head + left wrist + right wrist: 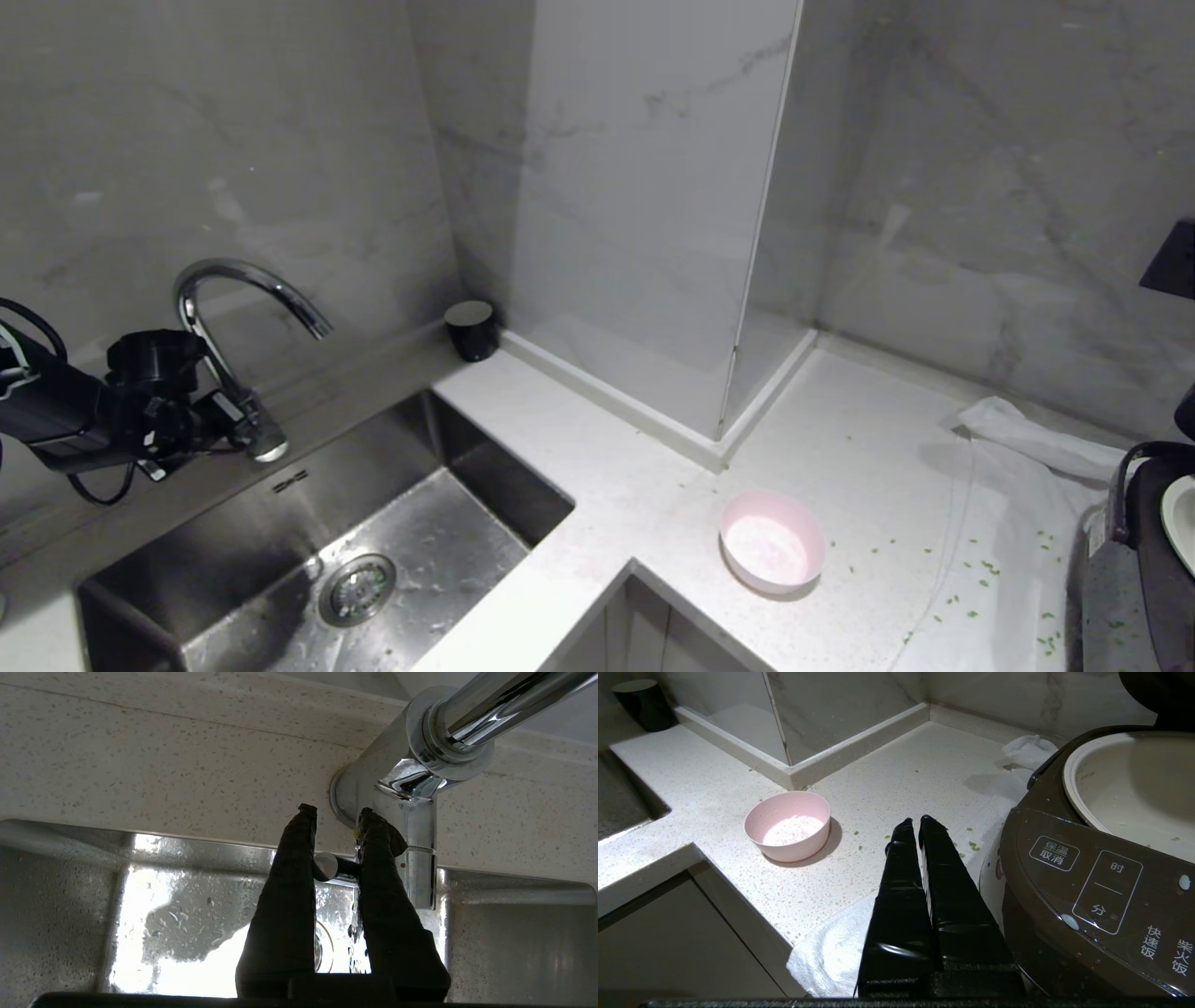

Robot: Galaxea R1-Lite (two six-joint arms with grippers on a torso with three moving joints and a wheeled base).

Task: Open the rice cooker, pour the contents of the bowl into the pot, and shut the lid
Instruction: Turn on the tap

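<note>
Rice cooker point(1087, 882) stood at the right end of the counter point(840, 448), lid already up, barely in view as a dark shape at the edge of the head view. Cream pot point(1134, 784) seated inside and exposed, nearly bare apart from a few specks. So step 1 of 3 judged done; pouring and closing left.

Pink bowl point(772, 542) sat upright on the counter near its front edge, between sink point(308, 560) and cooker, well apart from both grippers, a whitish layer in its bottom. Not yet lifted.

Left gripper point(336, 858) away at the sink, fingers point(289, 882) drawn in around the small lever point(334, 867) of the chrome faucet point(233, 308), touching or nearly pinching it; firm grip not certain. Thin trickle of water visible beside 1 finger, falling toward the wet basin.

Right gripper point(920, 826) hung low before the cooker's front panel, fingers pressed together, holding nothing, a white cloth point(831, 952) beneath.

Bowl probably next, once the faucet was dealt with.
</note>
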